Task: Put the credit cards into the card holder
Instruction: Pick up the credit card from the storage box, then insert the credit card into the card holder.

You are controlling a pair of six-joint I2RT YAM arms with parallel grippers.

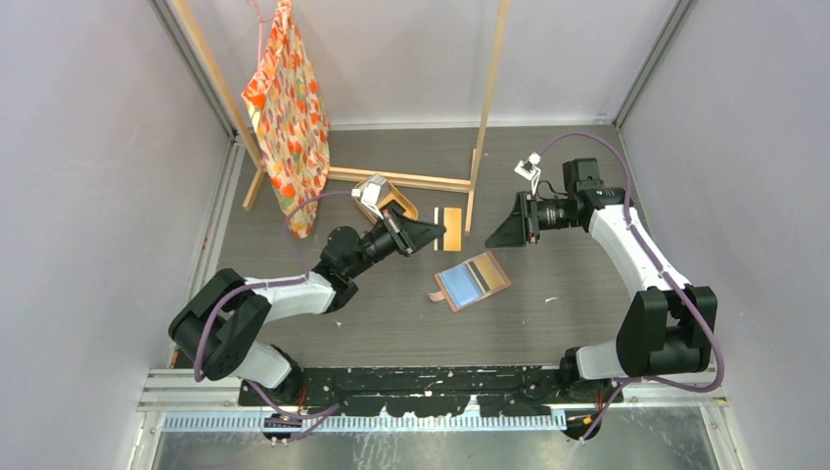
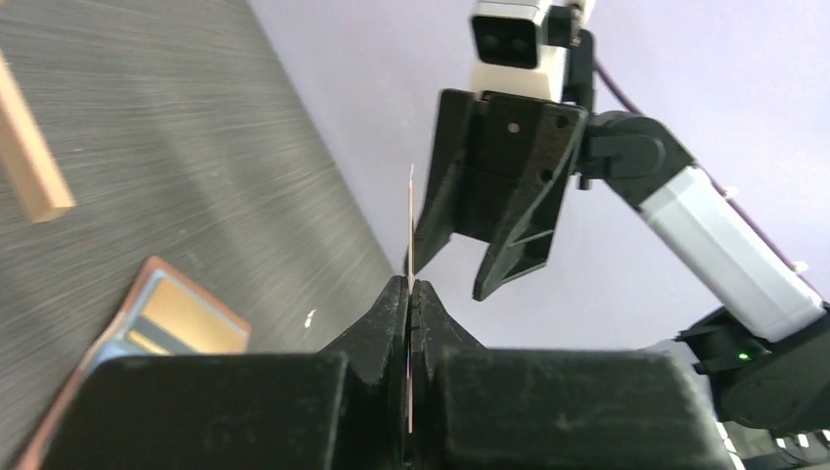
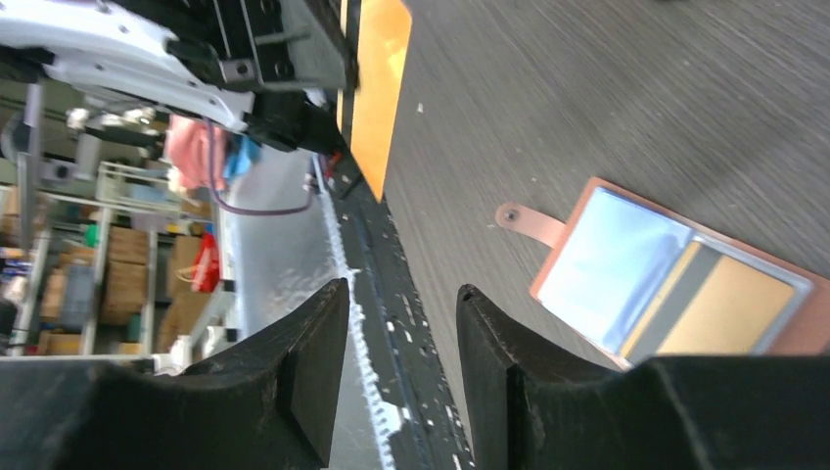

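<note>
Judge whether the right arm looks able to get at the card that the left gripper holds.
Probably yes. The right gripper faces the card with its jaws open, and nothing lies between them; much of the card sticks out beyond the shut left gripper.

Between the left gripper [image 1: 431, 235] and the right gripper [image 1: 492, 238] ran 1 narrow gap. It was partly taken up by the card [image 1: 448, 228] pinched in the left one's closed jaws. The right one's 2 fingers stood apart. On the gap's far side rose the wooden post [image 1: 486, 108], with its crossbar [image 1: 411, 179] behind the left gripper. Beneath both fingertips the card holder [image 1: 472, 281] lay open, with bare table [image 1: 568, 313] around it.
</note>
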